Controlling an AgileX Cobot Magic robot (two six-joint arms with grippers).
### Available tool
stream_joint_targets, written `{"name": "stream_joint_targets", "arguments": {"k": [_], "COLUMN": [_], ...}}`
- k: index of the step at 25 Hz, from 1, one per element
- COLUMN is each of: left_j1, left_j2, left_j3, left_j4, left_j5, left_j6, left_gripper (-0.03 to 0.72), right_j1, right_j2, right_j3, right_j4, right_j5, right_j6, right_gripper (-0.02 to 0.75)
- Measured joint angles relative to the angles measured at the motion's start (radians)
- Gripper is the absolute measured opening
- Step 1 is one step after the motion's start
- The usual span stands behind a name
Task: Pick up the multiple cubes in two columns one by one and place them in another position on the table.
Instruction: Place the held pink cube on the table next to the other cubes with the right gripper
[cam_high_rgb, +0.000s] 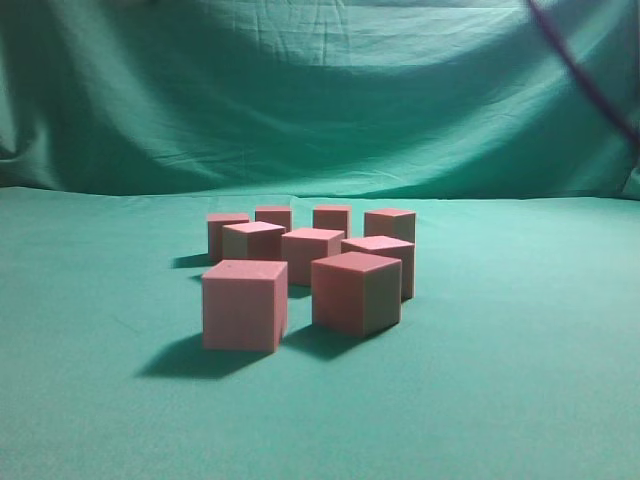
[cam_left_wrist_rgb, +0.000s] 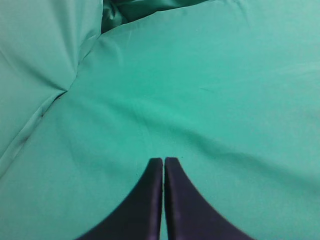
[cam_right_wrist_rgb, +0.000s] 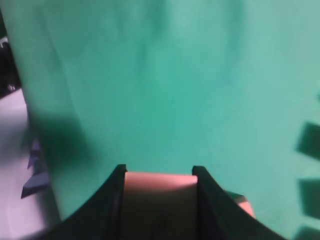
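Several pinkish-red cubes stand in a loose cluster on the teal table (cam_high_rgb: 520, 380) in the exterior view. The nearest are a front left cube (cam_high_rgb: 243, 305) and a front right cube (cam_high_rgb: 355, 292). Neither gripper shows in that view. In the right wrist view my right gripper (cam_right_wrist_rgb: 159, 169) is shut on a cube (cam_right_wrist_rgb: 159, 200) and holds it above the cloth. A bit of another cube (cam_right_wrist_rgb: 246, 206) shows behind its right finger. In the left wrist view my left gripper (cam_left_wrist_rgb: 163, 160) is shut and empty over bare cloth (cam_left_wrist_rgb: 210, 100).
A draped green backdrop (cam_high_rgb: 300, 90) hangs behind the table, with a dark cable (cam_high_rgb: 585, 70) crossing its top right. In the right wrist view the table's edge and grey floor (cam_right_wrist_rgb: 12, 150) lie at the left. Dark shadows (cam_right_wrist_rgb: 310, 142) show at the right edge.
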Motion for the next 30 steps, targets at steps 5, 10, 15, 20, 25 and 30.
{"name": "stream_joint_targets", "arguments": {"k": [5,10,15,20,25,30], "left_j1": [0.000,0.000,0.000,0.000,0.000,0.000], "left_j2": [0.000,0.000,0.000,0.000,0.000,0.000], "left_j3": [0.000,0.000,0.000,0.000,0.000,0.000], "left_j4": [0.000,0.000,0.000,0.000,0.000,0.000], "left_j5": [0.000,0.000,0.000,0.000,0.000,0.000], "left_j6": [0.000,0.000,0.000,0.000,0.000,0.000], "left_gripper": [0.000,0.000,0.000,0.000,0.000,0.000], "right_j1": [0.040,0.040,0.040,0.042,0.050,0.050], "right_j2": [0.115,0.181,0.208,0.237,0.245,0.275], "right_j3": [0.000,0.000,0.000,0.000,0.000,0.000], "right_j4": [0.000,-0.048,-0.203,-0.254,-0.256,-0.256], "right_j5": [-0.044,-0.144,-0.204,-0.206,-0.206,-0.208], "right_j6": [0.045,0.154,0.353,0.445,0.458,0.476], "right_gripper": [0.268,0.268,0.268,0.268,0.268,0.268]}}
